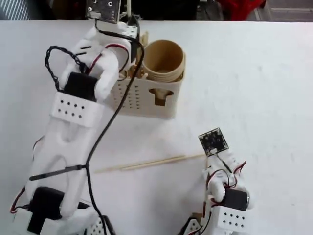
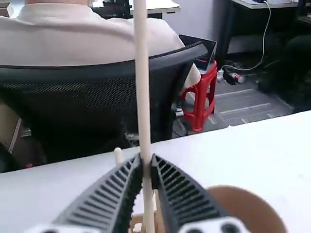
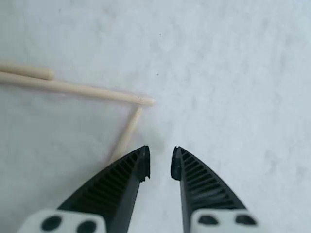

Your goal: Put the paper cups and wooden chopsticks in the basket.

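My left gripper (image 2: 146, 162) is shut on an upright wooden chopstick (image 2: 141, 87), held over the white perforated basket (image 1: 146, 98) at the table's far side. A stack of paper cups (image 1: 164, 58) stands in the basket, and its brown rim (image 2: 248, 206) shows just beside the left gripper. Another chopstick tip (image 2: 117, 154) pokes up from the basket. Two chopsticks (image 1: 146, 164) lie together on the table in front of the basket. My right gripper (image 3: 160, 162) hovers slightly open just above the table at their right-hand ends (image 3: 138, 101), with a third short stick (image 3: 127, 133) beside its finger.
The white table (image 1: 264, 83) has free room to the right of the basket. The left arm (image 1: 73, 127) stretches across the table's left side. Beyond the far edge a person sits in a black mesh chair (image 2: 97, 92) beside a red stool (image 2: 201, 97).
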{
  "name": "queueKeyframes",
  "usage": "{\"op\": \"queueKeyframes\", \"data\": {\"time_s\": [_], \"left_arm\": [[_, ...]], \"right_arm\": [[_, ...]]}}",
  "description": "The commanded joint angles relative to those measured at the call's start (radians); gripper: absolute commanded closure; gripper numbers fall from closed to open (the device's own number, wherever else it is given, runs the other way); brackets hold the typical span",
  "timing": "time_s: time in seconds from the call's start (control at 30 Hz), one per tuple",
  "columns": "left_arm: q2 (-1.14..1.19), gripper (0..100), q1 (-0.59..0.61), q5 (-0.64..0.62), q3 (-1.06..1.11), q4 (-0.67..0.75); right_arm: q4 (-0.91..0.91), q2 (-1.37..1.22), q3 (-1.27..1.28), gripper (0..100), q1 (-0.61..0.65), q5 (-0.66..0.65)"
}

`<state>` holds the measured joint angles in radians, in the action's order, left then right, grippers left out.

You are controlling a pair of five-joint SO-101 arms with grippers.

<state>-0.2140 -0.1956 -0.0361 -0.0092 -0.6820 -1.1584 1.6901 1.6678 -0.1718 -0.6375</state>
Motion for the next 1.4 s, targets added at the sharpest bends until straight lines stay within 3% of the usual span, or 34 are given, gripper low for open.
{"op": "queueKeyframes", "data": {"time_s": [0.0, 0.37, 0.47, 0.63, 0.73, 0.83, 1.03, 1.2, 1.37], "left_arm": [[-0.002, 91, 0.008, -0.008, -0.018, -0.038], [-0.007, 91, 0.031, -0.006, -0.034, -0.118], [-0.074, 91, 0.015, 0.049, -0.063, -0.341], [-0.259, 91, -0.127, 0.407, -0.012, -0.792], [-0.285, 91, -0.200, 0.526, 0.181, -0.899], [-0.272, 91, -0.202, 0.589, 0.459, -0.801], [-0.220, 84, -0.240, 0.712, 0.825, -0.436], [-0.051, 83, -0.225, 0.717, 0.827, -0.281], [0.209, 83, -0.211, 0.720, 0.672, -0.267]], "right_arm": [[0.002, 0.007, -0.003, 91.2, 0.002, -0.008], [0.002, 0.007, -0.003, 91.2, 0.002, -0.008], [0.002, 0.007, -0.003, 91.3, 0.002, -0.008], [0.002, 0.007, -0.003, 91.3, 0.001, -0.008], [0.002, 0.007, -0.003, 91.3, 0.001, -0.008], [0.002, 0.007, -0.003, 91.3, 0.001, -0.008], [0.002, 0.007, -0.003, 91.3, 0.001, -0.008], [0.002, 0.007, -0.003, 91.3, 0.001, -0.008], [0.002, 0.007, -0.003, 91.3, 0.001, -0.008]]}}
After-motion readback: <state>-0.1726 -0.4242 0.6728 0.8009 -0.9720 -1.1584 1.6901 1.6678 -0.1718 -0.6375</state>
